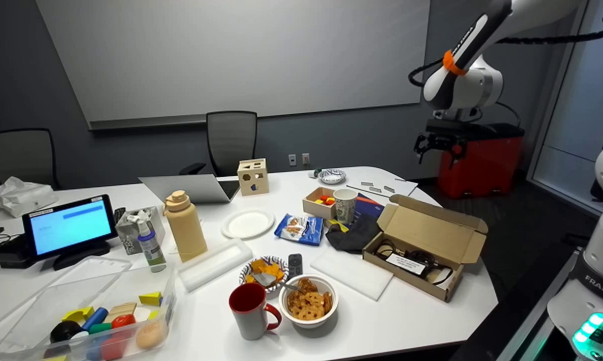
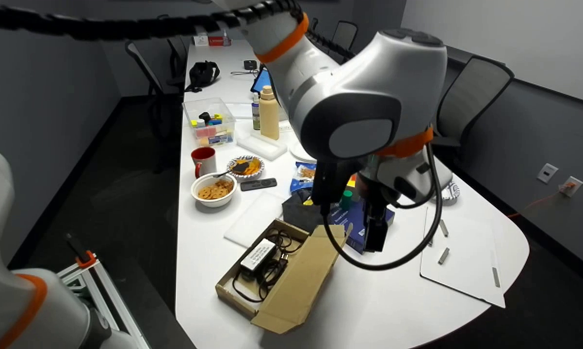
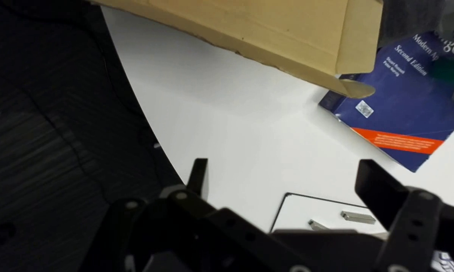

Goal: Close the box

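- The long white table (image 1: 201, 311) has a rounded end, and household things lie across much of it.
- The robot arm (image 2: 383, 72), white with orange bands, hides part of the tabletop in an exterior view.
- A clear plastic tub (image 1: 101, 286) holds coloured toy pieces (image 1: 97, 318).
- A grey laptop (image 1: 193, 189) stands open, with a wooden cube (image 1: 253, 177) near its keyboard side.
- A flat white board (image 2: 468, 264) lies at the table's rounded end.
- The cardboard box (image 1: 407, 276), brown and shallow, sits on the table near that same end in both exterior views, well apart from the tub. Its lid (image 1: 432, 225) is up — tilted back, with the side flaps sticking out.
- A white slab (image 1: 354, 273) lies just beside the box; whether the two touch cannot be told.
- The gripper (image 3: 285, 177) has its fingers spread wide, and in the wrist view tabletop shows between them. The lid lies beyond the fingertips — apart from them.
- A blue book (image 3: 404, 109) lies next to the box; in the wrist view part of the lid overlaps its corner.
- A black cloth (image 1: 354, 235) lies between the box and a blue snack bag (image 1: 300, 230).
- A tan bottle (image 1: 186, 230) stands upright in front of the laptop in an exterior view.
- A white bowl (image 1: 309, 324) holds brown snacks (image 1: 306, 303).
- A red-and-grey mug (image 1: 254, 321) stands just beside the bowl.
- A black power adapter (image 2: 258, 254) with a white label lies inside the box, among black cables (image 2: 271, 275).
- Small metal bars (image 3: 357, 217) rest on the board.
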